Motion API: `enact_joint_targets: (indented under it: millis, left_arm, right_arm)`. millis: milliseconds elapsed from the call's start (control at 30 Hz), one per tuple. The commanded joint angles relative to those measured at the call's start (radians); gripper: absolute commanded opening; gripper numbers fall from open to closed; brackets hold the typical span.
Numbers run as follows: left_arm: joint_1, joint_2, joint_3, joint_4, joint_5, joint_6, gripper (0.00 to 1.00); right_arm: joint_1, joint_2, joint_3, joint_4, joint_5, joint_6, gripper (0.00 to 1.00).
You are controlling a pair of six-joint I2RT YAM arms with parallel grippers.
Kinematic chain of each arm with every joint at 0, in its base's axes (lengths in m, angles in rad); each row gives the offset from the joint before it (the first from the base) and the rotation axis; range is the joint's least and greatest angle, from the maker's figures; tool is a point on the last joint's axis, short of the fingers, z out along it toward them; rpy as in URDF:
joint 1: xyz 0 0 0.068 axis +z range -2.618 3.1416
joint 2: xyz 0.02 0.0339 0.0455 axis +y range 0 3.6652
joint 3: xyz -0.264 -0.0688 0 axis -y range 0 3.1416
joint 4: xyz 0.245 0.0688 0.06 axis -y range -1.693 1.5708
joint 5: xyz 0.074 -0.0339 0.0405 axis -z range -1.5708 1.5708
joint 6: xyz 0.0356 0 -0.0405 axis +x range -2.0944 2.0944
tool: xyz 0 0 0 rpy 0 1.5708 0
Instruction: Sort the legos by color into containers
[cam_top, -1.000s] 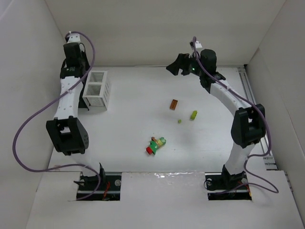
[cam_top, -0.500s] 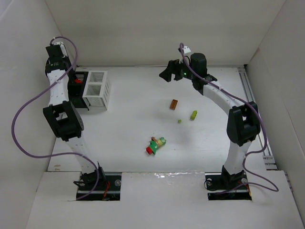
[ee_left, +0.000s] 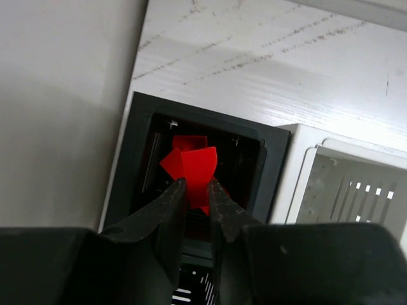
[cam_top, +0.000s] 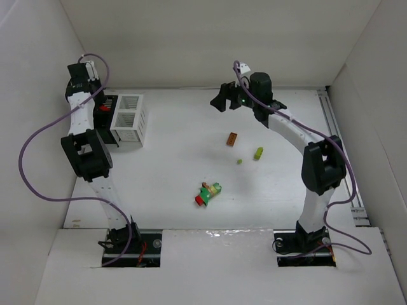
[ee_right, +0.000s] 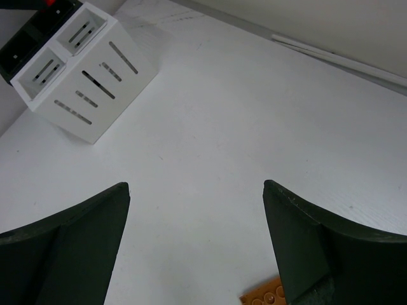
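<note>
Some red lego pieces (ee_left: 194, 166) sit in the black bin (ee_left: 275, 166) now (drop looks under way). Left tool (ee_left: 196, 185) has come down, nearly together. Right tool (ee_right: 195, 190), spread wide, is creeping toward the orange brick (ee_right: 266, 296).

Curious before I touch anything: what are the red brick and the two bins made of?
Red brick: likely hard plastic, smooth, evenly bright colour, crisp edges.
White bin: seemingly moulded plastic, matte, neat slots in its walls.
Black bin: probably the same, dull rim.
</note>
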Motion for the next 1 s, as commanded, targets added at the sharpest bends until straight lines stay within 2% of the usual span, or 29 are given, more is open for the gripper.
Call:
enact_joint_targets:
  millis: [0, 133, 167, 200, 333, 367, 400, 467, 500, 533, 567, 600, 633, 667, 700, 733, 767, 900, 967]
  left_arm:
    - [0.001, -0.006, 0.054, -0.02, 0.042, 0.0, 0.17]
    - [0.001, 0.003, 0.054, -0.02, 0.042, 0.0, 0.39]
    - [0.001, 0.003, 0.054, -0.02, 0.042, 0.0, 0.5]
    - [0.001, 0.003, 0.054, -0.02, 0.042, 0.0, 0.52]
    - [0.011, -0.069, 0.018, 0.041, 0.072, -0.011, 0.54]
    - [0.011, -0.102, -0.04, 0.077, 0.098, -0.021, 0.54]
    - [0.024, -0.182, -0.073, 0.163, 0.146, -0.022, 0.54]
    - [0.024, -0.256, -0.114, 0.228, 0.171, -0.022, 0.54]
    - [0.024, -0.284, -0.114, 0.243, 0.186, -0.022, 0.55]
    - [0.024, -0.323, -0.102, 0.244, 0.206, -0.022, 0.55]
    - [0.024, -0.34, -0.092, 0.244, 0.206, -0.031, 0.62]
    - [0.024, -0.354, -0.07, 0.244, 0.22, -0.031, 0.65]
    - [0.024, -0.382, -0.061, 0.244, 0.22, -0.043, 0.67]
    - [0.024, -0.397, -0.061, 0.231, 0.22, -0.061, 0.7]
    - [0.024, -0.409, -0.061, 0.231, 0.22, -0.075, 0.72]
    - [0.024, -0.42, -0.07, 0.213, 0.234, -0.084, 0.75]
    - [0.024, -0.443, -0.07, 0.175, 0.256, -0.084, 0.77]
    - [0.024, -0.564, -0.249, 0.174, 0.31, -0.043, 0.87]
    - [0.024, -0.638, -0.423, 0.234, 0.336, -0.043, 0.92]
  right_arm:
    - [0.012, -0.038, 0.002, 0.014, 0.025, -0.032, 0.9]
    - [0.012, -0.047, 0.002, 0.014, 0.034, -0.041, 0.92]
    - [0.012, -0.047, 0.002, 0.014, 0.034, -0.041, 0.93]
    - [0.012, -0.047, 0.002, 0.014, 0.034, -0.05, 0.93]
    - [0.012, -0.047, -0.009, 0.004, 0.034, -0.059, 0.93]
    - [0.012, -0.047, -0.019, 0.004, 0.017, -0.07, 0.93]
    - [0.012, -0.059, -0.044, 0.004, -0.022, -0.111, 0.91]
    - [0.012, -0.082, -0.065, -0.028, -0.096, -0.194, 0.89]
    - [0.012, -0.096, -0.066, -0.063, -0.145, -0.331, 0.86]
    - [0.012, -0.096, -0.066, -0.182, -0.196, -0.416, 0.85]
    - [0.012, -0.105, -0.066, -0.26, -0.278, -0.503, 0.85]
    - [0.012, -0.105, -0.056, -0.34, -0.306, -0.598, 0.84]
    - [0.012, -0.105, -0.056, -0.412, -0.323, -0.76, 0.82]
    - [0.012, -0.117, -0.056, -0.55, -0.339, -0.839, 0.81]
    - [0.012, -0.117, -0.046, -0.63, -0.362, -0.928, 0.81]
    - [0.012, -0.117, -0.036, -0.726, -0.362, -1.157, 0.82]
    - [0.026, -0.117, -0.036, -0.882, -0.353, -1.237, 0.84]
    - [0.038, -0.108, -0.027, -1.112, -0.319, -1.519, 0.85]
    - [0.038, -0.108, -0.041, -1.163, -0.282, -1.669, 0.87]
